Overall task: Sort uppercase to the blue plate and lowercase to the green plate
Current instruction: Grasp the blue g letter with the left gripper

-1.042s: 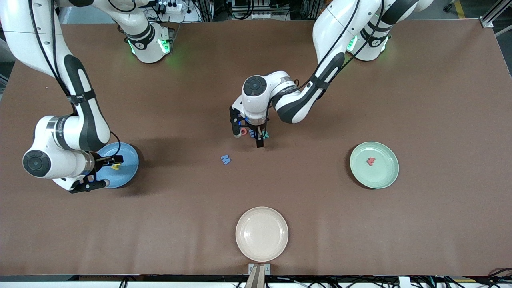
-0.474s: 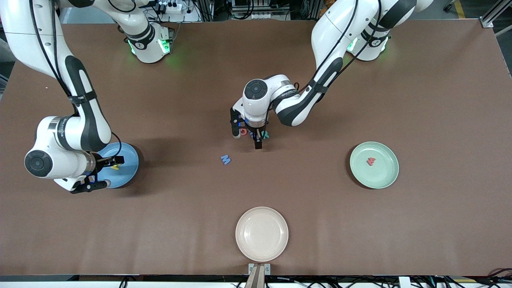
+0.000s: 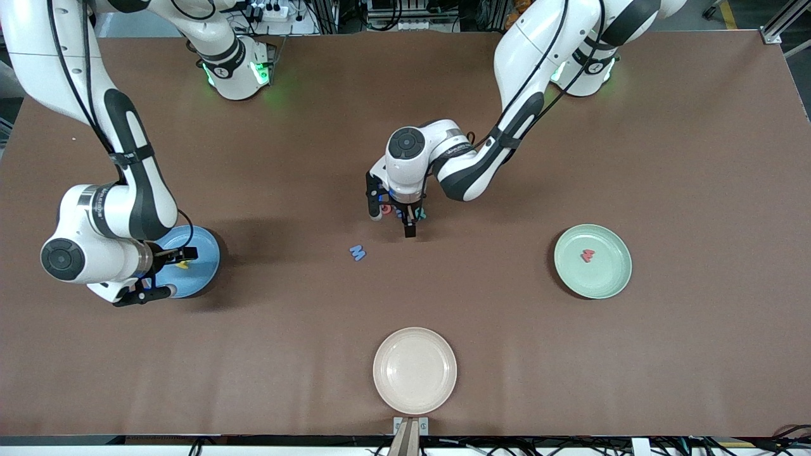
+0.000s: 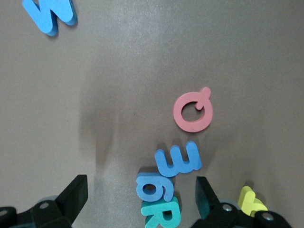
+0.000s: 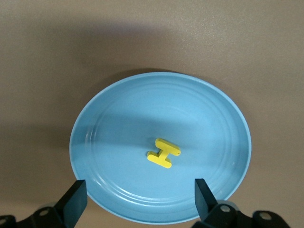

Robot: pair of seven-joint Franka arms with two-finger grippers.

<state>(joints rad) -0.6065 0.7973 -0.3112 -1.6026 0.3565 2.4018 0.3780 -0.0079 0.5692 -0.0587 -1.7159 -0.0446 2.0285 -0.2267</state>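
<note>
Brown surface (image 3: 697,158) spans the front view, arm bases along its top edge. Blue plate (image 3: 206,263) sits toward the right arm's end, partly under the right claw (image 3: 166,273), whose fingers stand apart over it; a yellow H (image 3: 183,264) lies in the plate. Green plate (image 3: 593,261) sits toward the left arm's end with the red w (image 3: 588,255) in it. Left claw (image 3: 394,223) is low over a cluster of letters mid-surface, fingers apart. Larger blue M (image 3: 358,253) lies alone, nearer the camera than the cluster. Cream plate (image 3: 414,370) is nearest the camera and holds no letters.

Left wrist view: fingers (image 4: 71,197) spread, nothing between them but letters on the surface. Red Q (image 4: 192,111) lies apart; blue m (image 4: 178,160), blue g (image 4: 153,186) and teal R (image 4: 161,213) touch in a row (R partly cut off). Yellow y (image 4: 251,202) is just beside one finger.

Right wrist view: fingers (image 5: 72,199) wide apart over the plate rim; H near the middle.
</note>
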